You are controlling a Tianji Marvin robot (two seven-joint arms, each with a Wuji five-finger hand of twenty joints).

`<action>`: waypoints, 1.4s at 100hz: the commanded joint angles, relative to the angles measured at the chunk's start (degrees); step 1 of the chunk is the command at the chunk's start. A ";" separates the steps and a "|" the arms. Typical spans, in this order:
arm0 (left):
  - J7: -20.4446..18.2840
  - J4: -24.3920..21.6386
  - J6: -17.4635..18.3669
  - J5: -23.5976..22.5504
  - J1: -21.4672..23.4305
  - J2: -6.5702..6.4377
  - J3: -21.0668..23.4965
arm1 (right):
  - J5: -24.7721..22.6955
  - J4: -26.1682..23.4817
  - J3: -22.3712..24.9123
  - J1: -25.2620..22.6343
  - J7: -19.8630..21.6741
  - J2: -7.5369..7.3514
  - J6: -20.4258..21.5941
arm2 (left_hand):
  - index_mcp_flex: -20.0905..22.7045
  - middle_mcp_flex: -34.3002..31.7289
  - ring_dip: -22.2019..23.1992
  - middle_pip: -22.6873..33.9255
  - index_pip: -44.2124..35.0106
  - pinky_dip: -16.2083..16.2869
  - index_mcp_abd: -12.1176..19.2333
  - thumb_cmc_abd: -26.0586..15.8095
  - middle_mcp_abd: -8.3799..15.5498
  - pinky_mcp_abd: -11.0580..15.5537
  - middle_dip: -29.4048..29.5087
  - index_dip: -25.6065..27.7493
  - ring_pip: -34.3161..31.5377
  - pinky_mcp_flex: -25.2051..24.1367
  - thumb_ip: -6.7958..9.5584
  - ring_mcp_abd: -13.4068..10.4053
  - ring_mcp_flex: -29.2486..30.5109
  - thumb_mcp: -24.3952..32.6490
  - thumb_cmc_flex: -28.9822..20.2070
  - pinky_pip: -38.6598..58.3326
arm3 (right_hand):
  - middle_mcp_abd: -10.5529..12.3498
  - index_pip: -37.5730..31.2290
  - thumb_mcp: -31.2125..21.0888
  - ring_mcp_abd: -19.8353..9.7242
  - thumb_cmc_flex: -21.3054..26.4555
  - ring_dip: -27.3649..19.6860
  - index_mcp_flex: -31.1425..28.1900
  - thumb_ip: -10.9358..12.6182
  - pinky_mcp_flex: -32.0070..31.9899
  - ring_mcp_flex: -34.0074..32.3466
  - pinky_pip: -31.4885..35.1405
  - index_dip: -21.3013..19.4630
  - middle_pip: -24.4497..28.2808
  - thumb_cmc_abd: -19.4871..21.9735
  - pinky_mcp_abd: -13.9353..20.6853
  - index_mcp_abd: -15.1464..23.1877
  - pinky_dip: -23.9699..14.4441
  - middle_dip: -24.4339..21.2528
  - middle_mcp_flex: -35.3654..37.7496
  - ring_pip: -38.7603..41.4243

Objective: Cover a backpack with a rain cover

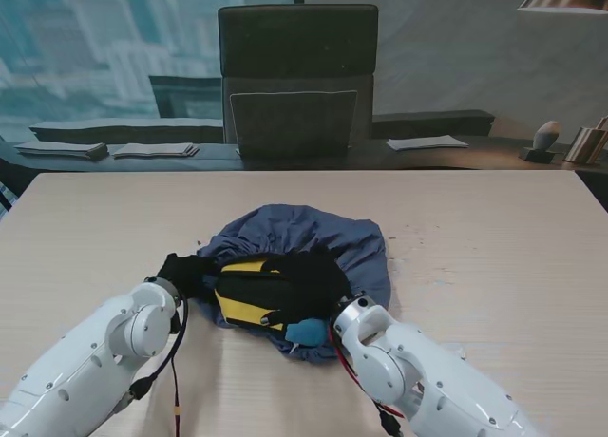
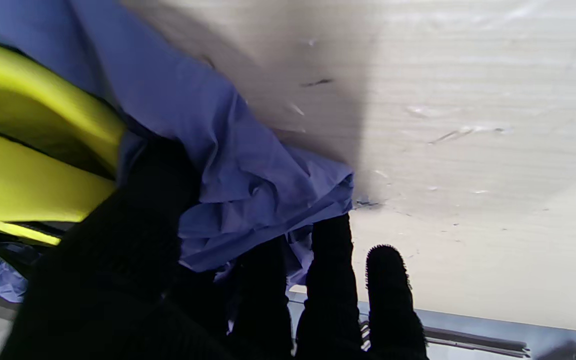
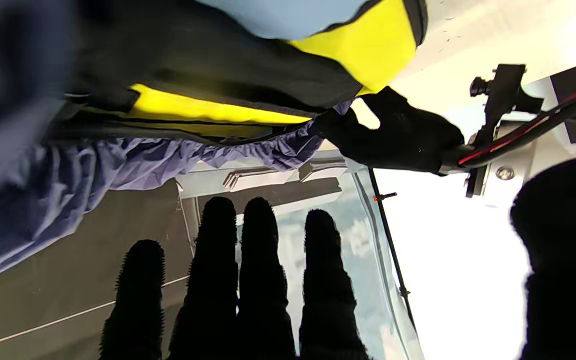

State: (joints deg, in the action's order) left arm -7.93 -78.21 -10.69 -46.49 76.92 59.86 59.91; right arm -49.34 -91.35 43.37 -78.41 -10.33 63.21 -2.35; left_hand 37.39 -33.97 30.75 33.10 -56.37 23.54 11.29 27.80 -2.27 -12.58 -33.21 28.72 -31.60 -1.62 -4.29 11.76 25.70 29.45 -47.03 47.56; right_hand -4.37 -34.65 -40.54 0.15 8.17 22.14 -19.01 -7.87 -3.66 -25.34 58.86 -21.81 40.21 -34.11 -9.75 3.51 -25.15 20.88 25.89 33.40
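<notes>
Right hand over backpack, apparently.

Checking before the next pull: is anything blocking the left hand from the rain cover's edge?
No. The left hand is already on the rain cover hem beside the backpack; only bare table lies beyond.

Stand view: even, soft daylight, sharp focus. Left wrist view: broad grey shadow across pale surface, near cloth blurred. Right wrist view: blown-out white glare at one side, foreground soft.
</notes>
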 commanded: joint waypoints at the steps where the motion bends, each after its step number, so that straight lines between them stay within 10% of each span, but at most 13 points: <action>1: -2.28 0.32 0.58 -0.09 1.07 0.52 -0.80 | -1.76 1.39 -2.64 0.14 -0.42 1.07 -1.76 | 2.76 -3.58 -0.46 -0.28 -1.75 0.89 1.57 -1.01 0.73 -1.63 1.35 -0.88 -1.06 -0.42 -0.35 0.84 1.17 0.32 -0.96 1.63 | -0.63 -0.81 -1.31 -0.47 -0.50 0.07 2.15 2.79 -1.39 3.66 -0.63 1.07 1.23 -1.54 0.70 0.76 1.16 0.24 -2.24 0.65; 30: -1.64 1.13 1.93 0.80 0.67 0.67 -1.09 | -1.29 6.81 -10.79 3.24 -1.51 2.34 -9.27 | 1.59 -7.73 -0.38 -0.45 -2.61 1.11 3.68 -6.12 0.70 -1.53 -2.35 5.12 -1.88 0.01 -1.58 0.88 2.76 -3.73 -4.08 1.67 | -0.74 -1.82 -3.08 -0.56 -2.08 0.74 1.43 2.80 -1.29 3.91 -1.78 1.35 2.43 -2.05 0.61 1.10 1.34 0.52 -2.23 2.19; 47: -0.11 0.46 3.77 0.94 1.68 0.86 0.07 | -1.80 12.15 -15.93 7.45 -4.40 4.35 -15.00 | -1.54 -12.92 2.29 -0.07 -2.20 1.60 5.32 -10.66 2.04 -0.87 -11.09 17.98 -6.04 0.34 -4.09 0.26 4.96 -6.57 -6.13 2.47 | -1.13 -6.82 3.39 0.22 13.42 2.75 -1.27 4.99 -0.66 0.46 5.28 -0.46 5.21 -1.15 0.76 4.57 -2.27 1.53 1.19 6.50; 63: -0.97 -0.71 4.91 0.35 2.40 0.62 0.80 | -0.05 17.06 -16.48 8.12 -13.08 7.98 -19.36 | -2.90 -11.39 2.72 0.25 -2.65 1.19 4.56 -12.92 3.57 -0.06 -15.68 23.48 -6.04 -1.09 -5.34 -0.98 2.23 -7.33 -6.96 1.78 | -2.06 -11.90 -25.48 0.88 14.51 4.31 -7.62 -0.53 0.88 -1.67 11.14 -3.22 7.40 -4.12 1.39 9.09 -1.61 2.35 3.44 9.81; 77: -1.29 -0.46 5.70 2.03 2.27 0.72 0.75 | 0.25 18.78 -17.52 9.74 -13.96 9.24 -22.39 | -3.51 -10.49 2.95 0.69 -3.76 0.95 2.73 -14.09 3.36 0.00 -17.35 25.29 -6.23 -1.81 -5.86 -1.18 1.01 -8.21 -8.34 1.39 | -2.43 -12.47 -29.64 2.87 18.12 5.04 -14.00 -0.36 4.97 -8.78 14.83 -4.24 6.77 -7.50 -0.07 12.59 -2.24 2.04 12.18 12.26; 88: -1.18 -0.62 6.97 2.69 2.63 0.76 1.29 | -0.22 19.45 -19.11 11.67 -11.45 9.17 -23.79 | -4.09 -10.03 3.44 0.85 -4.60 0.71 2.66 -16.18 3.71 0.19 -18.97 26.75 -6.61 -2.01 -5.17 -1.49 0.32 -14.23 -11.56 1.46 | -0.46 -22.30 -30.57 3.42 23.07 5.05 -24.76 -10.81 17.01 -25.39 19.24 5.56 7.52 -15.99 -3.11 16.07 -4.02 0.40 31.09 17.77; 108: -1.52 -3.09 9.55 3.78 4.83 0.71 3.86 | 2.72 21.79 -17.55 11.52 -16.19 11.83 -25.68 | -1.78 -10.42 4.14 -0.60 -2.77 0.49 6.16 -13.48 5.75 1.32 -20.65 31.23 -7.12 -2.64 -6.55 -3.31 -1.13 -6.59 -6.53 1.10 | -3.55 -28.60 -37.83 6.61 24.85 8.54 -41.54 -12.27 38.30 -49.13 30.59 1.83 16.10 -20.70 -5.73 10.95 -8.30 10.74 53.23 31.73; 140: 0.07 -10.34 14.91 1.20 10.90 0.63 10.16 | 8.34 24.29 -12.64 10.51 -22.58 16.00 -33.50 | -1.27 -9.77 4.59 -3.89 -0.42 -0.32 9.82 -12.33 9.18 3.00 -22.73 37.47 -7.37 -2.36 -7.25 -6.12 -3.17 -3.09 -4.14 -0.59 | -5.95 -29.31 -43.23 8.10 25.71 13.05 -43.58 -13.61 42.97 -49.67 32.52 0.42 16.29 -25.71 -8.81 3.74 -8.60 15.70 57.53 39.01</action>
State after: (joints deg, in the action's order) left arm -7.16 -86.35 3.39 -45.29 86.29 60.33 68.99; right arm -42.25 -67.85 29.53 -67.93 -32.02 78.06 -34.46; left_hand 32.03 -43.74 33.66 29.78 -52.49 23.63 12.43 17.41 4.40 -11.22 -54.29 61.54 -37.21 -2.64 -10.95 7.31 24.21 20.92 -50.13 47.65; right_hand -5.59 -61.06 -76.52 7.54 29.47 31.30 -60.05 -20.66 38.36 -68.64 88.47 -19.79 50.88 -61.10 -16.20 9.37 -32.78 33.20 76.99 64.04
